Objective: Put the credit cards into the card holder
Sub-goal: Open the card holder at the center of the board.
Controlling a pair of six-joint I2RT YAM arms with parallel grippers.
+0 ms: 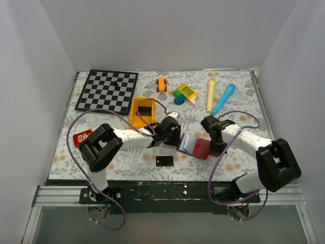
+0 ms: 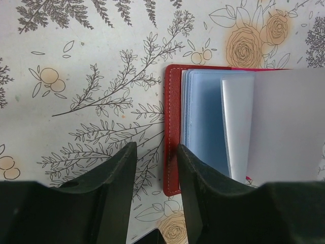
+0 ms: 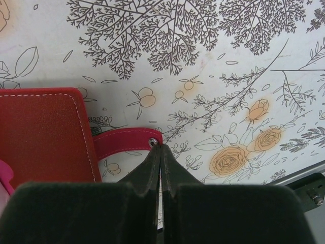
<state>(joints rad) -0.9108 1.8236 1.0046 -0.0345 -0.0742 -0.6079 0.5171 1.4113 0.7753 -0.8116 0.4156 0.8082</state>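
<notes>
Currently the open maroon folding card holder [image 1: 195, 146] on the floral tabletop [image 1: 127, 157] is being straddled at its cover edge by the partly open left gripper [image 2: 155, 149], no grip evident, and touched at its snap tab [image 3: 124, 143] by the closed right gripper [image 3: 158, 148]; a thin black credit card [image 1: 164, 161] nearby

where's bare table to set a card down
Bare: the near strip between the red packet and the black card; the far right corner beside the blue marker. Crowded: around the card holder, between the left claw and right claw.

Credit card [image 1: 164, 161] before card holder [image 1: 201, 149]
</notes>
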